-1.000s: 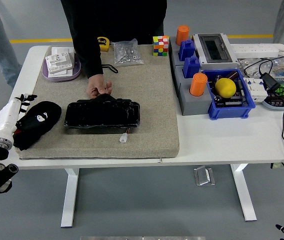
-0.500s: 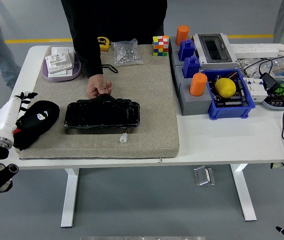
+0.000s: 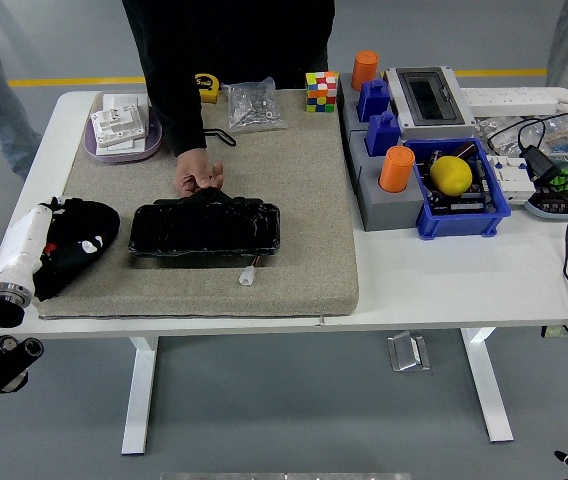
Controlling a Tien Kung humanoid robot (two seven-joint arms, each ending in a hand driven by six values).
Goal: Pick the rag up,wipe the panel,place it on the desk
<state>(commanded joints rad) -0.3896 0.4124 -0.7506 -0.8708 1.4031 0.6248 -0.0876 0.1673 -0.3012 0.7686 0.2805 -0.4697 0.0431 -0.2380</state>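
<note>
Head view: at the left edge of the beige mat [image 3: 304,200], the left hand [image 3: 52,222] is laid on the black rag [image 3: 82,243]. Whether the fingers are closed on the cloth or only resting on it cannot be told, dark against dark. The rag is bunched at the mat's near-left corner, its long axis run from near-left to far-right, the broader end turned toward the panel [image 3: 205,229] just beside it.

The black panel is set lengthwise left to right at the mat's middle and is steadied at its far edge by a person's hand [image 3: 199,180]. A shallow pinch is judged the main risk: only a fold could be lifted and the rest dragged off the mat's near edge. A wipe pressed too hard could also skid the panel against the small white connector [image 3: 248,277] at its near side, or crowd the steadying hand. Only a fingertip of the right hand is seen.
</note>
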